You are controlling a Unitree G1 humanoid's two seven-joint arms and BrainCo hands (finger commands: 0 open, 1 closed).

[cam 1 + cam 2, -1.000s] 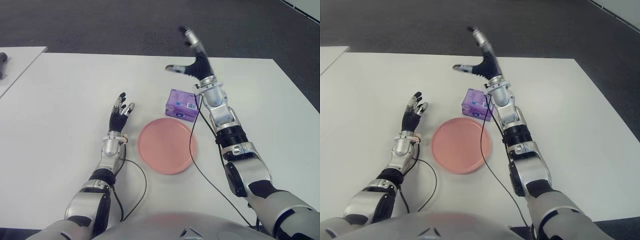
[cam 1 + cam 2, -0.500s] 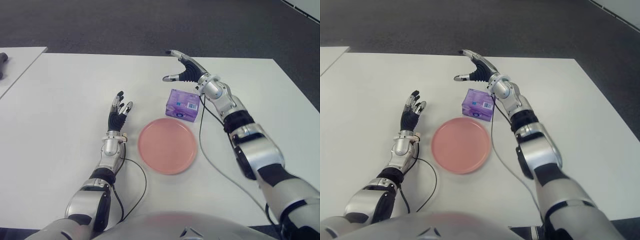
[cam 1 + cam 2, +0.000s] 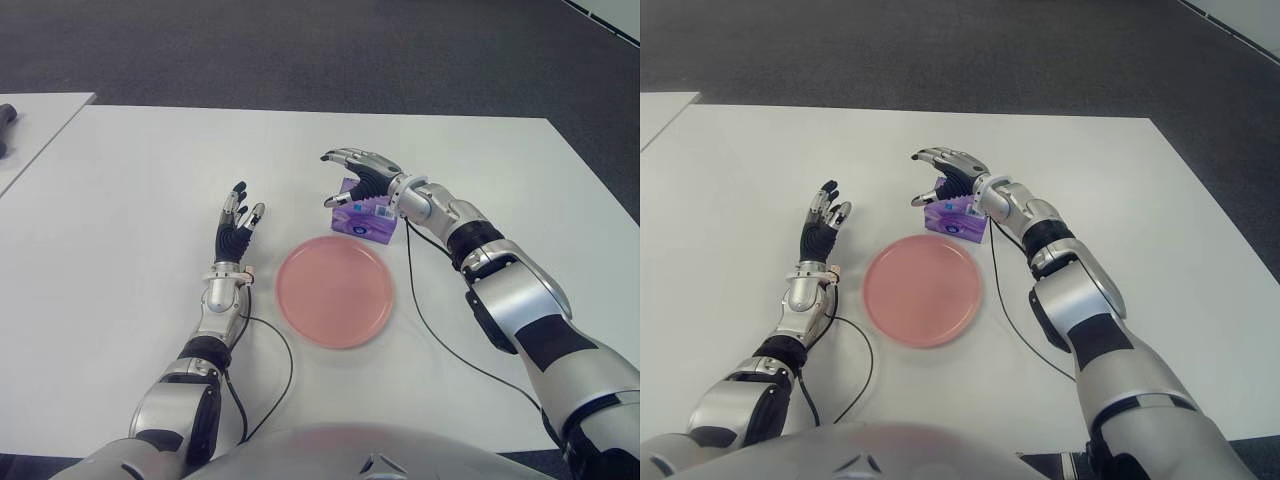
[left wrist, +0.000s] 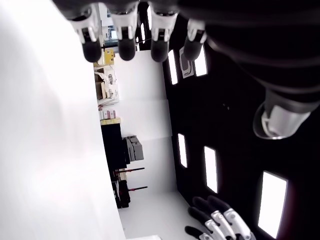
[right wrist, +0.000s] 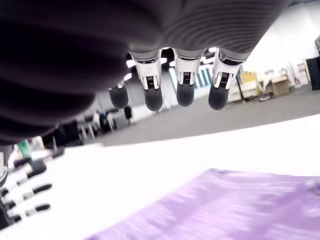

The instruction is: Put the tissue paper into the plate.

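Left eye view: the tissue paper (image 3: 364, 221) is a small purple pack with a pale printed label on its near face. It lies flat on the white bench (image 3: 130, 180), just beyond the far right rim of the pink plate (image 3: 334, 291) and outside it. The right hand (image 3: 362, 175) hangs over the pack's far side, fingers spread and arched, thumb pointing down toward the pack's left end; whether any finger touches the pack cannot be told. The hand covers the pack's far edge. The left hand (image 3: 235, 225) shows left of the plate, fingers straight and loosely spread, holding nothing. The plate is bare. Open bench lies to the left, to the right and beyond the pack; the far bench edge is well apart from it. A black cable (image 3: 420, 315) runs along the bench right of the plate.

Right eye view: the same layout; the thumb tip shows at the pack's left end.

Left wrist view: four fingertips (image 4: 126, 49) are extended with nothing between them; the background is hard to make out.

Right wrist view: four fingertips (image 5: 182, 94) hang above the purple pack, clear air between them and its blurred top surface.
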